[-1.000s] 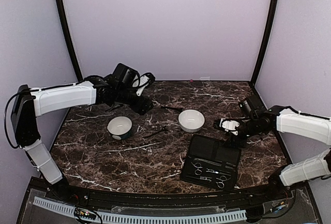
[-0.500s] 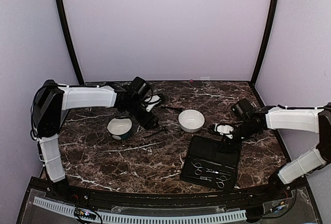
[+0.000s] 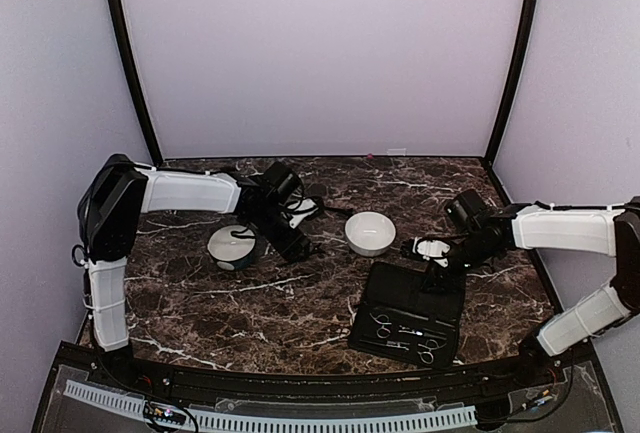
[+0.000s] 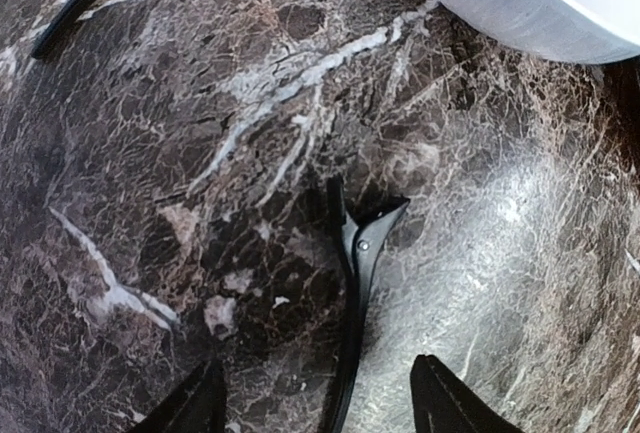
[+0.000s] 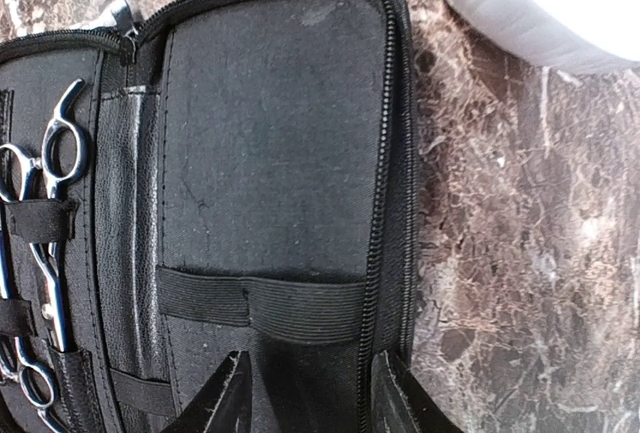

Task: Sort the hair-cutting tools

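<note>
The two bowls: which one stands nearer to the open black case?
The all-white bowl on the right, just beyond the case; the other bowl stands much farther left.

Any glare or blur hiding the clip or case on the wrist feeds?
Left wrist: glare on the marble right of the black clip, clip itself sharp. Right wrist: case evenly lit, in focus, scissors crisp. Top external: soft, scissors just tiny glints.

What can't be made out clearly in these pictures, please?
Left wrist view: the black clip runs off the bottom edge between the fingertips of the left gripper.
Right wrist view: the scissors in the case are cut by the left edge.
Top view: the scissors are too small to count; the left gripper covers the clip.
</note>
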Controlling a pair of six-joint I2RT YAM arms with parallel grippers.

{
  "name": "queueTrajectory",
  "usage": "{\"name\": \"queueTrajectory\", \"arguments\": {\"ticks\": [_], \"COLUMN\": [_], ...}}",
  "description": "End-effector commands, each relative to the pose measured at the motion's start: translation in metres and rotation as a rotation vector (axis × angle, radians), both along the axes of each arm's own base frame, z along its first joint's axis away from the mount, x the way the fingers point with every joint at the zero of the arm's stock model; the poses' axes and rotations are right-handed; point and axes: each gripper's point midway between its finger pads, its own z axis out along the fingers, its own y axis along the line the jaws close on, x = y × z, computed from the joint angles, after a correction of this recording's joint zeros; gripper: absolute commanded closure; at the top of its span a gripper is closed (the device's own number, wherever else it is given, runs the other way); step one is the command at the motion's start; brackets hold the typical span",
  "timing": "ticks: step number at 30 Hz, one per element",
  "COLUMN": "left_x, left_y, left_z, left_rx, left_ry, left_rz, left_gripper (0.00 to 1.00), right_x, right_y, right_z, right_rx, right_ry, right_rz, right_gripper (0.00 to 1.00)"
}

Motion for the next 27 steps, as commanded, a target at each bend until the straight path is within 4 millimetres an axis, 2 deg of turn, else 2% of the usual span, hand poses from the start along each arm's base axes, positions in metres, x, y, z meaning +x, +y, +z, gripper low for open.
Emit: {"name": "queueTrajectory", "arguments": {"ticks": [1,10,14,19,21,24,27], "left_x": [-0.002,-0.002,-0.002,-0.004,-0.006,-0.008,-0.008], "left_y": [-0.008,-0.011,-0.011,-0.012,-0.015,-0.02,-0.02], "left_z": [0.001,-0.012,-0.016,-0.017,-0.015,-0.006,0.004], "left_rx": [-0.015,-0.001,0.006,0.005,-0.004,-0.021,-0.029], "left_ry": [0.026,0.054,0.065,0.076,0.087,0.099,0.1], "left_rz": [-0.008,-0.014,-0.017,-0.026,-0.034,-0.044,-0.038], "left_gripper": [0.38,0.56,0.63,0.71,0.78,0.87,0.91], "right_x": [0.011,0.019,0.027,0.028,0.029,0.029,0.029], "right_y": [0.001,-0.002,-0.006,-0.01,-0.01,-0.011,-0.011], "right_z": [0.012,0.033,0.037,0.029,0.026,0.024,0.021], "right_rx": [0.005,0.027,0.018,-0.007,-0.016,-0.023,-0.03], "right_ry": [-0.072,-0.172,-0.231,-0.223,-0.218,-0.212,-0.204], "right_rz": [-0.019,-0.048,-0.078,-0.09,-0.091,-0.095,-0.094], "right_gripper": [0.59,0.58,0.54,0.53,0.53,0.53,0.53]}}
